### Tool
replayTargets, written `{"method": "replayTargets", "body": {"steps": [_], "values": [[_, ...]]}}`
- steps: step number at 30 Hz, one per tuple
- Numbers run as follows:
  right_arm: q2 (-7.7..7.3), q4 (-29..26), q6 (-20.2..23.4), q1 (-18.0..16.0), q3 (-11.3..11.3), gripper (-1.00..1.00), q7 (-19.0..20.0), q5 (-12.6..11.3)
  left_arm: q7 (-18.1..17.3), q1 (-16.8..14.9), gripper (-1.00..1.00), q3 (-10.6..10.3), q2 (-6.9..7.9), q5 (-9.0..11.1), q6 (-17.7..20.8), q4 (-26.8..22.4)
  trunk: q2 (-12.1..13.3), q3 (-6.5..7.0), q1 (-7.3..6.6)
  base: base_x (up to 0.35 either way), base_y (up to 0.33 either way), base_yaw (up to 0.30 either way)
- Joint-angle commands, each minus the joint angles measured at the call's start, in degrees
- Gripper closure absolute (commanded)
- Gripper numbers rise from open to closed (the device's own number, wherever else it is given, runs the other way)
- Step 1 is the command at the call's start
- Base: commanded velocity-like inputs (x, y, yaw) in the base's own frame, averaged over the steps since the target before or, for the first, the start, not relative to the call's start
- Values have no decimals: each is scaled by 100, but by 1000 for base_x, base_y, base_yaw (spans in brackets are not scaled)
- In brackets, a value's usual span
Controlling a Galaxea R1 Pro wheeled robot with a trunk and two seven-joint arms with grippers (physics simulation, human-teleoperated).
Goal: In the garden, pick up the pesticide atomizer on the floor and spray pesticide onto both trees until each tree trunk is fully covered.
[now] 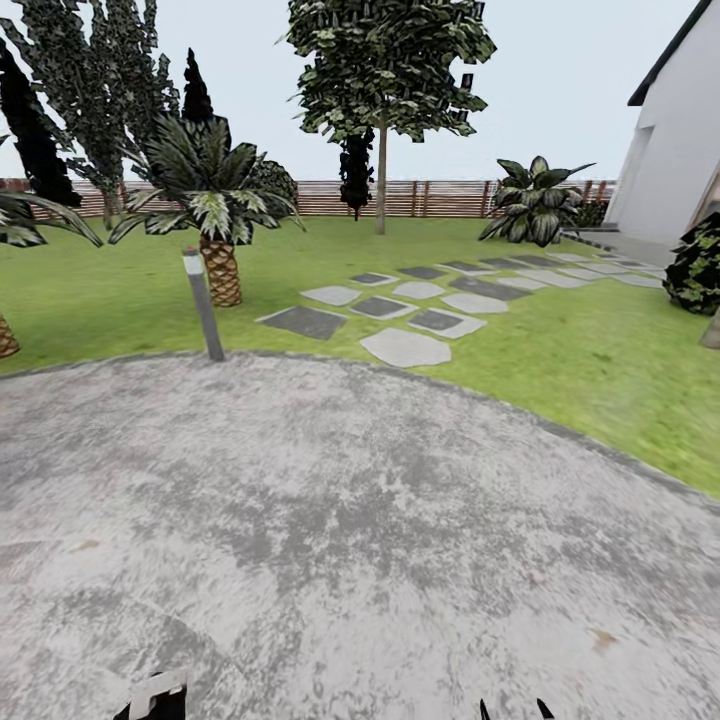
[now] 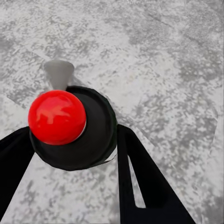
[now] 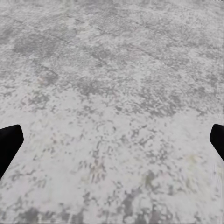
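The left end effector [image 2: 74, 144] grips the pesticide atomizer [image 2: 70, 128]; the right end effector [image 3: 112, 140] hangs open over paving [image 1: 340, 520]. Carry the atomizer level toward 12 o'clock, where a tree [image 1: 381, 175] stands before the fence [image 1: 440, 197].

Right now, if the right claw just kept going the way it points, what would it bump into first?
Most likely the grey paved ground: the right gripper is open, nothing lies between its fingers, and only mottled paving shows ahead. How far off is hard to judge.
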Motion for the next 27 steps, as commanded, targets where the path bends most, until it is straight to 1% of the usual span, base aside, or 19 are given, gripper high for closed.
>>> {"method": "replayTargets", "body": {"steps": [1, 5, 9, 15, 27], "values": [[1, 0, 0, 0, 1, -100, 0, 0, -6, 1, 100, 18, 15, 36, -1, 7, 0, 0, 0, 340, 0, 0], [2, 0, 0, 0, 0, -100, 0, 0, 35, 2, 100, 3, -20, 5, -1, 28, 0, 0, 0, 340, 0, 0], [1, 0, 0, 0, 1, -100, 0, 0, 32, 2, 100, 33, 27, 46, 0, 36, 0, 0, 0, 340, 0, 0], [-1, 0, 0, 0, 1, -100, 0, 0, 51, 2, 100, 26, 4, 50, -1, 37, 0, 0, 0, 340, 0, 0], [1, 0, 3, 0, -1, -100, 0, 0, 61, 2, 100, 34, 37, 42, 1, 31, 0, 0, 0, 340, 0, 0]]}}
